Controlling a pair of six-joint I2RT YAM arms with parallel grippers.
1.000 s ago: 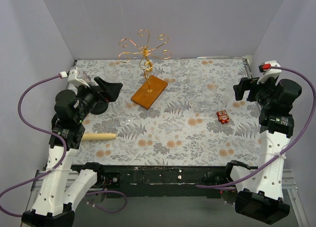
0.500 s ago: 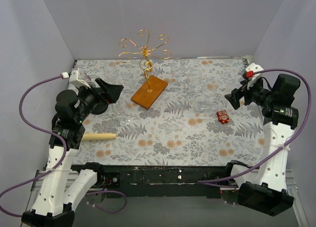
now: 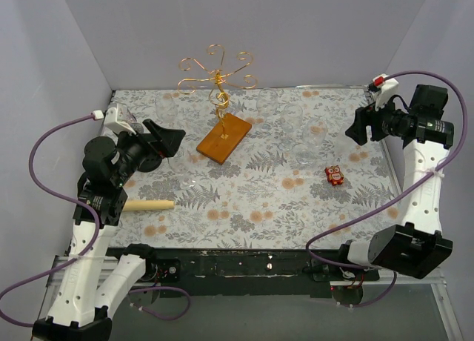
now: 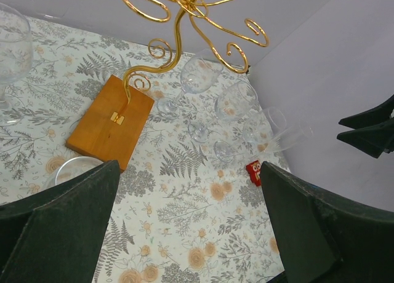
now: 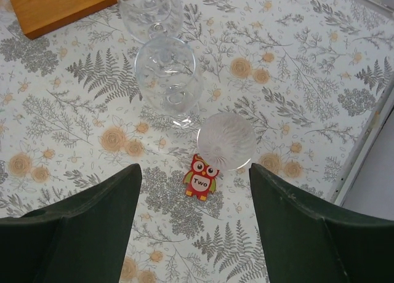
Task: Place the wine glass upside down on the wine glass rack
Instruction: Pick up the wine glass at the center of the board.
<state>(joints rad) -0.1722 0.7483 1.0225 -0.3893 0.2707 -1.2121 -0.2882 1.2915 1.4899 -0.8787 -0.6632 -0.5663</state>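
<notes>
The wine glass rack is a copper-gold wire tree on an orange-brown wooden base at the back left; its arms are bare. It also shows in the left wrist view. Several clear wine glasses stand right of it; one is below my right gripper, with a round glass foot beside it. My right gripper is open and empty, high at the right edge. My left gripper is open and empty, left of the base. Its fingers frame bare cloth.
A red owl card lies on the flowered cloth near the glasses, also in the right wrist view. A wooden dowel lies at the near left. Another glass stands at the far left. Grey walls close in three sides.
My right arm has dipped a little and turned, and its gripper now looks down on the glasses and owl card. My left arm has barely moved.
</notes>
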